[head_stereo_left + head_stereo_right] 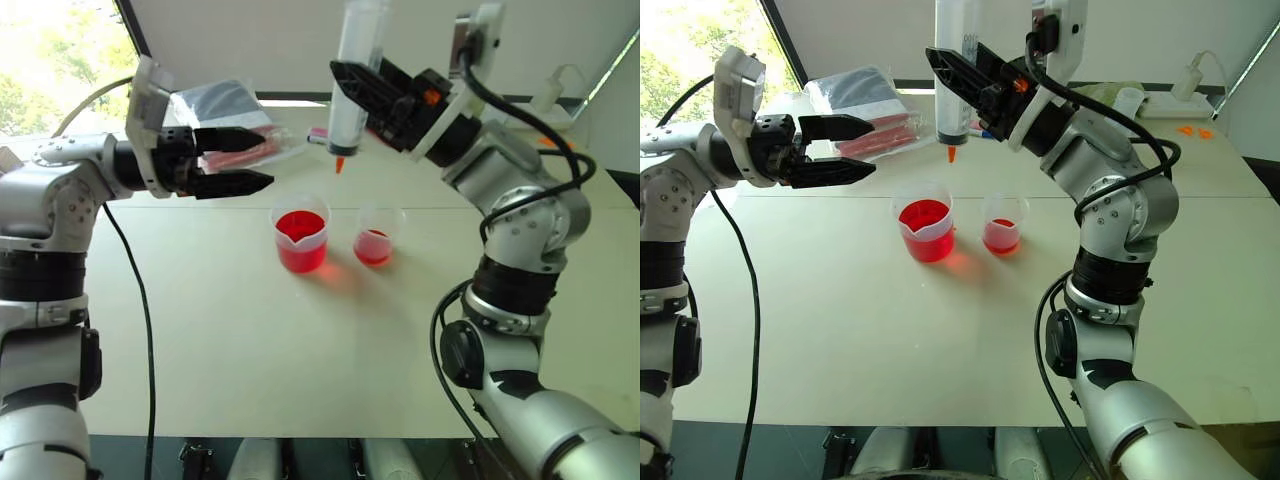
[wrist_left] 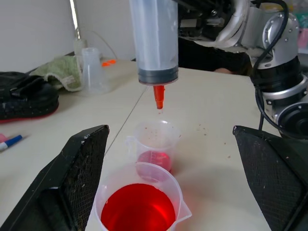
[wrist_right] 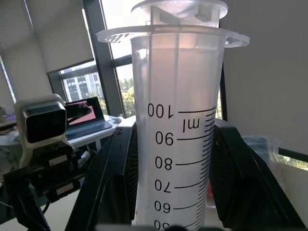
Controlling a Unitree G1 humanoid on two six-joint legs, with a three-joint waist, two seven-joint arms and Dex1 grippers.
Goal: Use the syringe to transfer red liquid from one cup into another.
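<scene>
1. My right pincer (image 1: 352,88) is clamped on the barrel of the syringe (image 1: 353,75), holding it upright near the top centre of the left eye view, orange tip down.
2. My left pincer (image 1: 250,160) hangs released at the left of that view, its jaws spread wide and grasping nothing, level with the syringe tip.
3. The larger spouted cup (image 1: 301,238) sits at the centre of the table (image 1: 250,340), well filled with red liquid (image 1: 299,226).
4. The smaller cup (image 1: 376,236) stands just to its right, apart from it, with a shallow pool of red at its bottom.
5. The syringe barrel looks cloudy and pale, with no red inside that I can make out, and its plunger appears pushed down near the tip.
6. My judgement: some liquid already lies in the smaller cup, so at least part of the transfer looks done.
7. Left to do, as I judge it: lower the tip into the larger cup, draw, then discharge into the smaller one.
</scene>
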